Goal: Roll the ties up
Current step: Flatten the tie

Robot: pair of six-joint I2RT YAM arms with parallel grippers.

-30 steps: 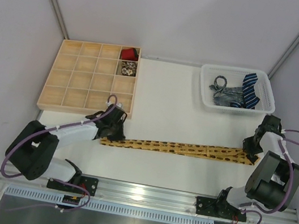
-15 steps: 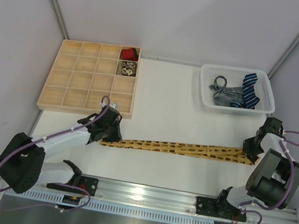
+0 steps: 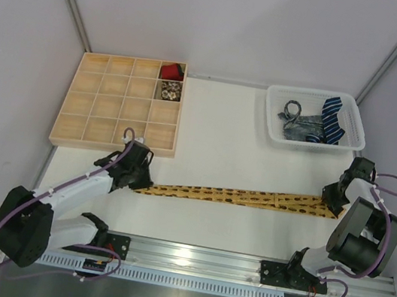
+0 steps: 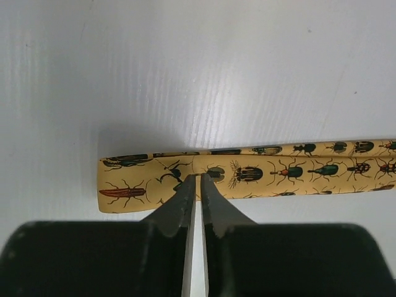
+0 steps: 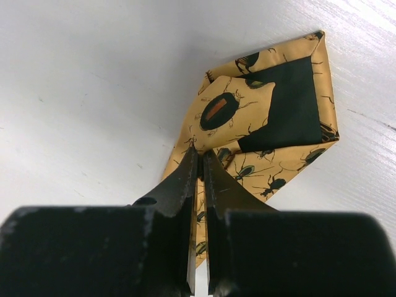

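Beetle-print tie, mustard-yellow, lies stretched flat across the white table between my arms. My left gripper is shut and empty over its folded left end. My right gripper pinches the wide end, which is folded back to show dark lining.

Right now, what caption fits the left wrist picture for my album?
Left hand shut and empty over the folded end of the yellow beetle-print tie on the white table.
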